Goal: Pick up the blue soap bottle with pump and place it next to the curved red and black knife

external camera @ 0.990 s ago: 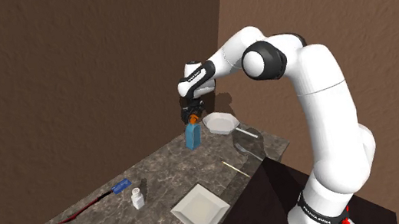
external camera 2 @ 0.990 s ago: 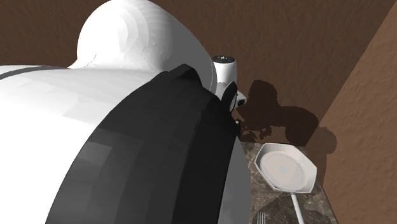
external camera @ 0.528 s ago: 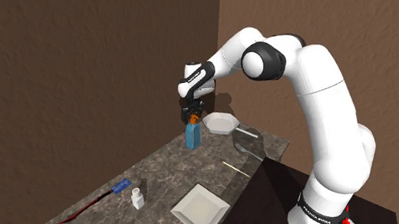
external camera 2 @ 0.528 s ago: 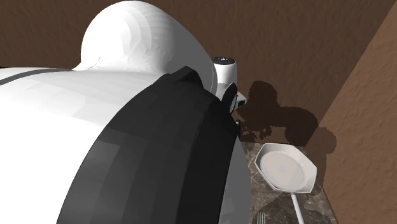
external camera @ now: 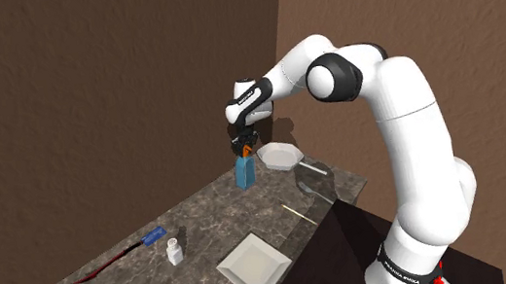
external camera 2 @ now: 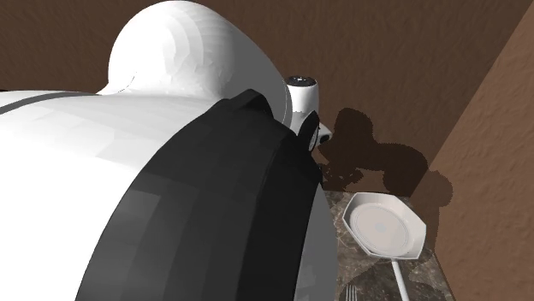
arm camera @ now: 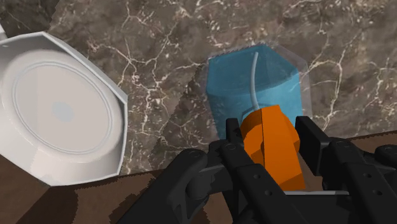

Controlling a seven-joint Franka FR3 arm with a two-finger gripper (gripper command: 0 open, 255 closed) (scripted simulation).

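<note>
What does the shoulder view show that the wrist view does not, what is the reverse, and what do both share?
Shoulder view, not wrist: the white arm, a red-bladed curved knife, a small white bottle, a square white plate and a fork.
Wrist view, not shoulder: the thin tube inside the blue soap bottle.
Both: the tool at that bottle's orange pump, the octagonal white plate and the marble counter.

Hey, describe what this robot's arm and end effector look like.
The arm has smooth, rounded white links with dark joint bands and small dark lettering near its base. The end effector is all black, with two blocky fingers.
</note>
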